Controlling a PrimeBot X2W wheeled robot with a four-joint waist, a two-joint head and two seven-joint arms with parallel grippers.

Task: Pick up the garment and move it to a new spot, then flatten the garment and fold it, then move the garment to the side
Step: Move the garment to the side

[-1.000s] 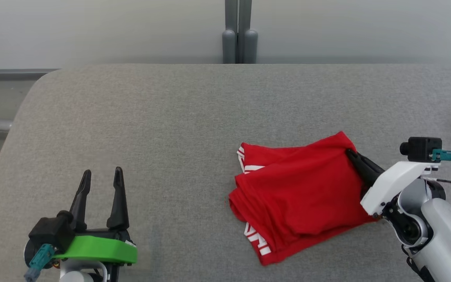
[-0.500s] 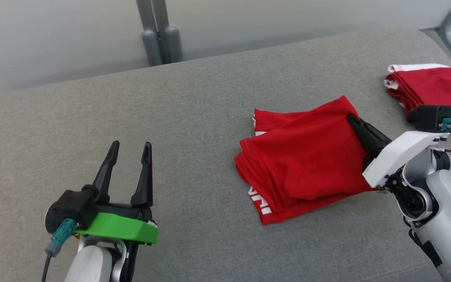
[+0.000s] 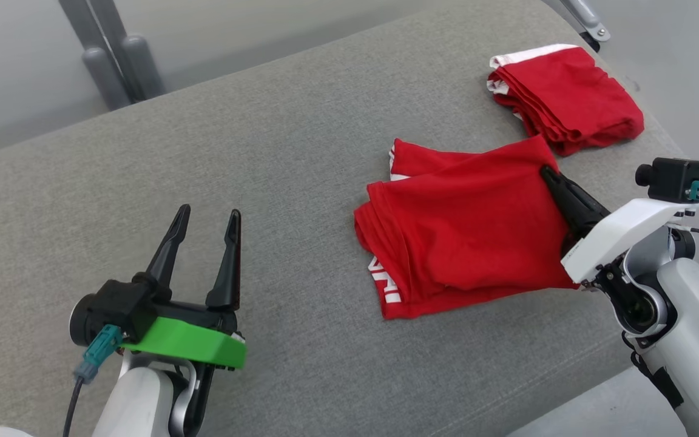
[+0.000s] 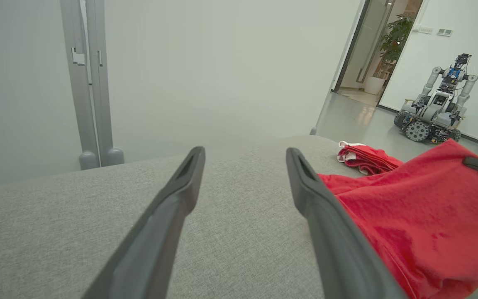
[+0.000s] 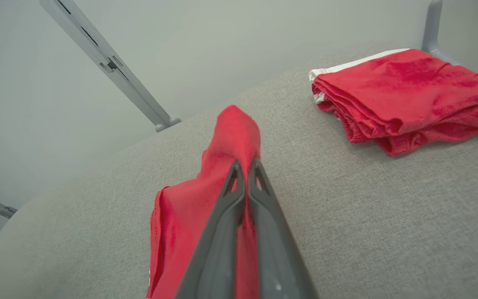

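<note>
A folded red garment (image 3: 465, 224) with white lettering lies on the grey padded table (image 3: 289, 139), right of centre. My right gripper (image 3: 548, 176) is shut on the garment's far right corner, which rises off the table as a peak (image 5: 237, 133) in the right wrist view. The same cloth fills the right side (image 4: 421, 207) of the left wrist view. At the lower left my left gripper (image 3: 207, 220) is open with nothing between its fingers, well left of the garment.
A second folded red garment (image 3: 565, 97) with a white band lies at the table's far right corner, also seen at the right wrist view's upper right (image 5: 405, 95). A grey post (image 3: 113, 60) stands behind the table. Another robot (image 4: 436, 108) stands in the far room.
The head camera has turned right, bringing the second folded garment fully into view. My right gripper stays shut on the garment's corner; the left gripper stays open.
</note>
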